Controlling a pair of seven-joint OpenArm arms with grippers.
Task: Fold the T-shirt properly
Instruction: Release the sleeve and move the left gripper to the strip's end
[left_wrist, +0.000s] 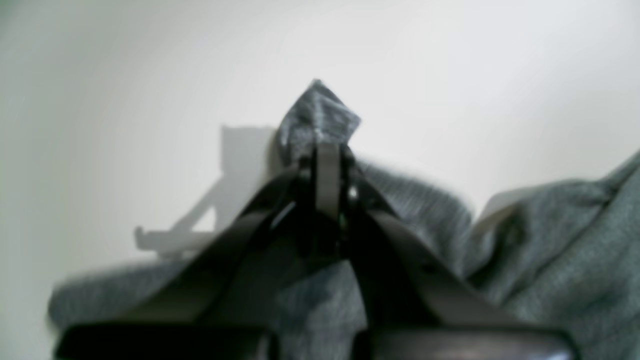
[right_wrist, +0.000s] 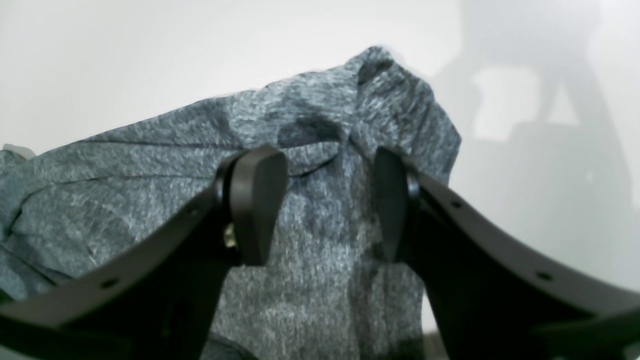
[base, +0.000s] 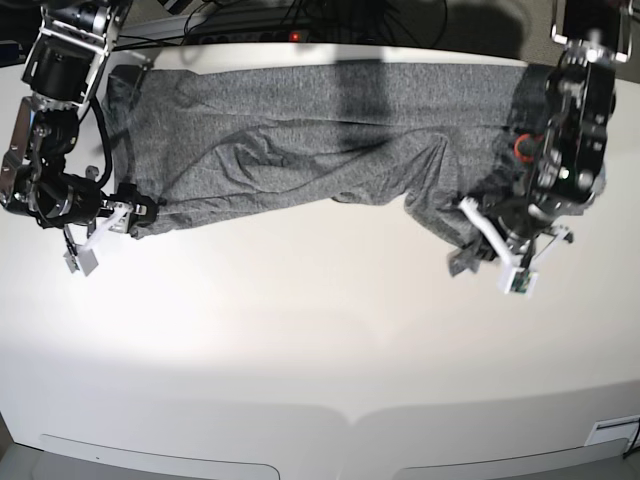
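Observation:
The charcoal-grey T-shirt (base: 320, 140) lies stretched and wrinkled along the far side of the white table. In the base view, my left gripper (base: 468, 252) is at the shirt's right end. The left wrist view shows that gripper (left_wrist: 327, 150) shut on a tuft of the T-shirt (left_wrist: 320, 117), with more cloth bunched to the right. My right gripper (base: 135, 215) is at the shirt's left end. Its fingers (right_wrist: 257, 200) stand apart, one on each side of a raised fold of the T-shirt (right_wrist: 325, 150), and the right gripper (right_wrist: 330, 200) is open.
The white table (base: 300, 340) runs wide toward its near edge in front of the shirt. Cables and a power strip (base: 290, 30) lie beyond the far edge. Both arm bases stand at the far corners.

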